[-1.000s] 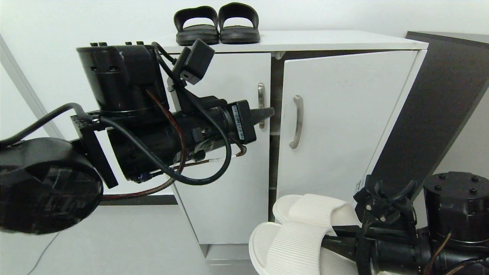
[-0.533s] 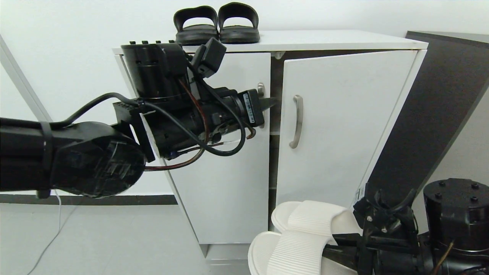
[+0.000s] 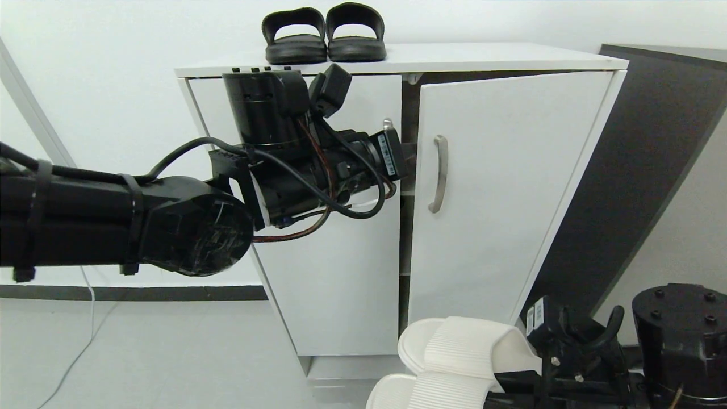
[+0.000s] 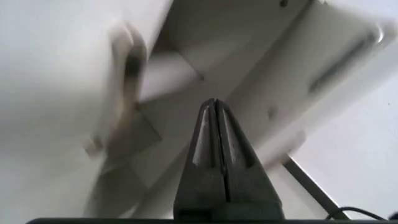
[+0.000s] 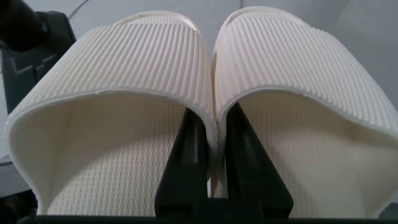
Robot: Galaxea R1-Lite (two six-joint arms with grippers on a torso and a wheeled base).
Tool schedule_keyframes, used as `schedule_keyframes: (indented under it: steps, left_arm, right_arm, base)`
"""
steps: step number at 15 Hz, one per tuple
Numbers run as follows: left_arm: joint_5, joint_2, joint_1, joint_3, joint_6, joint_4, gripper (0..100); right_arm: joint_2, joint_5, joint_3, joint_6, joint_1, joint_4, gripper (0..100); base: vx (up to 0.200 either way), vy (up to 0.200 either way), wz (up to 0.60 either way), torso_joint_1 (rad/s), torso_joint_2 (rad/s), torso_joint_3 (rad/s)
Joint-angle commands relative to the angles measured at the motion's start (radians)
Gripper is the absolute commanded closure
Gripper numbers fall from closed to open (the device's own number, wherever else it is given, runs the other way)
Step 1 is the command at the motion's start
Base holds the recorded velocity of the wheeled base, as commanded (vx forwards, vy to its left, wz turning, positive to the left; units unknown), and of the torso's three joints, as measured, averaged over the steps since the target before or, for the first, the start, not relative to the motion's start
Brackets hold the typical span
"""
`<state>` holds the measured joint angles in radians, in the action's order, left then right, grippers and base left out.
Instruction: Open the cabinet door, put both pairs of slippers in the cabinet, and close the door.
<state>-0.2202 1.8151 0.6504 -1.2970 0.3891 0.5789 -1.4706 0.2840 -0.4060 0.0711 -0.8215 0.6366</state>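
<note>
A white cabinet has two doors. Its right door stands slightly ajar, leaving a dark gap down the middle. My left gripper is shut and empty, its tips at that gap beside the left door's handle. In the left wrist view the shut gripper points into the opening, with the blurred handle to one side. Black slippers sit on the cabinet top. My right gripper is shut on the inner strap edges of the white slippers, held low before the right door.
A dark panel leans along the cabinet's right side. The right door's handle faces me. Grey floor and a white wall lie to the cabinet's left, with a thin cable on the floor.
My left arm has stretched forward and to the right, with its shut gripper still at the gap between the doors. The white slippers have sunk lower in the picture.
</note>
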Motion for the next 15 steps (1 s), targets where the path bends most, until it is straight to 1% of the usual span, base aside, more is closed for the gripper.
schedule_keyframes:
  steps: [1, 2, 3, 4, 5, 8, 13, 14, 15]
  left_arm:
    - [0.001, -0.013, 0.037, 0.027, -0.004, 0.018, 100]
    - [0.002, -0.033, 0.080, 0.068, -0.007, 0.044, 100]
    - [0.002, -0.033, 0.080, 0.068, -0.007, 0.044, 100]
    - [0.004, -0.062, 0.161, 0.130, -0.026, 0.101, 100]
    - [0.005, -0.068, 0.172, 0.139, -0.029, 0.111, 100]
    - [0.007, -0.076, 0.169, 0.148, -0.030, 0.117, 100]
    - [0.009, -0.082, 0.164, 0.165, -0.030, 0.125, 100]
    - [0.009, -0.092, 0.158, 0.177, -0.030, 0.134, 100]
    - [0.009, -0.112, 0.140, 0.200, -0.038, 0.141, 100]
  right_arm:
    - [0.004, 0.000, 0.010, 0.001, -0.010, 0.000, 100]
    - [0.004, 0.000, 0.012, 0.001, -0.013, 0.000, 100]
    - [0.004, 0.000, 0.012, 0.001, -0.013, 0.000, 100]
    - [0.010, 0.000, 0.019, 0.001, -0.027, 0.002, 100]
    - [0.013, 0.000, 0.021, 0.001, -0.030, 0.002, 100]
    - [0.036, 0.000, 0.035, 0.001, -0.056, 0.005, 100]
    - [0.030, 0.000, 0.035, 0.001, -0.054, 0.005, 100]
    - [0.026, 0.000, 0.033, 0.001, -0.050, 0.005, 100]
    - [0.006, -0.009, 0.016, -0.002, -0.031, 0.005, 100]
  base:
    - [-0.200, 0.000, 0.00, -0.007, 0.01, 0.002]
    - [-0.200, 0.000, 0.00, -0.002, 0.00, 0.012]
    - [-0.200, 0.000, 0.00, -0.002, -0.01, 0.002]
    - [-0.200, 0.000, 0.00, -0.002, 0.00, -0.002]
    - [-0.200, 0.000, 0.00, 0.002, 0.00, 0.002]
    - [0.000, 0.000, 0.00, 0.000, 0.00, 0.000]
    - [0.000, 0.000, 0.00, 0.000, 0.00, 0.000]
    - [0.000, 0.000, 0.00, 0.000, 0.00, 0.000]
    - [0.000, 0.000, 0.00, 0.000, 0.00, 0.000]
